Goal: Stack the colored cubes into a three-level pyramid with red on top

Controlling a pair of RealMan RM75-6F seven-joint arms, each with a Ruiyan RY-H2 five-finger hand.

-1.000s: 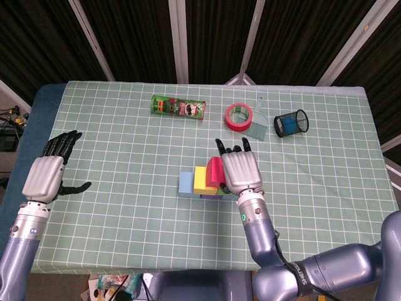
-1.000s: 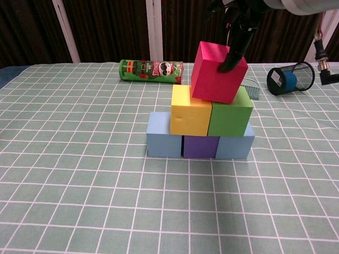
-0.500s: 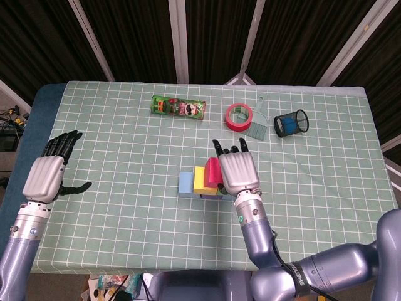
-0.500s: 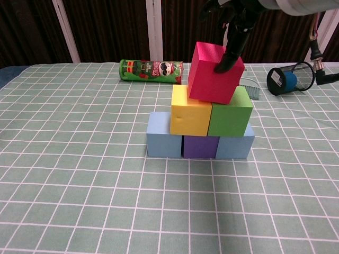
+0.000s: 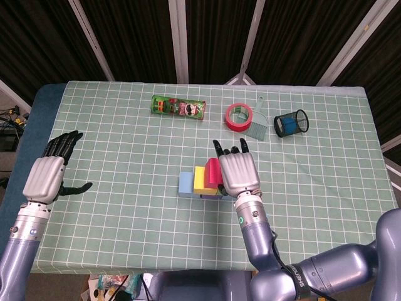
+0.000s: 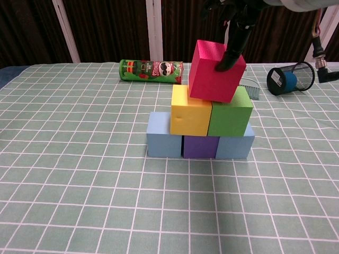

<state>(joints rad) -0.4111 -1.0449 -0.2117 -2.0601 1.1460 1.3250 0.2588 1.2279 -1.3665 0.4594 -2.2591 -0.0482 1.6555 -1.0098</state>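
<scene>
The pyramid is nearly complete. Its bottom row has three cubes touching side by side: a light blue cube [image 6: 164, 141], a purple cube [image 6: 201, 146] and a second light blue cube [image 6: 235, 143]. On them sit a yellow cube [image 6: 190, 110] and a green cube [image 6: 230, 114], also touching. The red cube [image 6: 214, 70] is held just above them, over the seam between yellow and green, but it is slightly tilted and turned instead of square.

The right hand [image 5: 238, 172] hovers over the stack with its fingers spread, and in the chest view one fingertip [image 6: 221, 65] presses on the red cube's top edge; it grips the cube between thumb and fingers. What seems left is to settle the red cube flat and lift the hand away without nudging the stack.

The left hand [image 5: 47, 175] is open and holds nothing, near the desk's left edge, well apart from the cubes.

The desk [image 5: 125, 207] wears a green cloth with a white grid. Along its far side lie a chips can [image 5: 178, 107], a red tape roll [image 5: 239, 116], a small brush [image 5: 257, 127] and a black mesh cup [image 5: 292, 122]. Behind it hang dark curtains between pale frame bars.
</scene>
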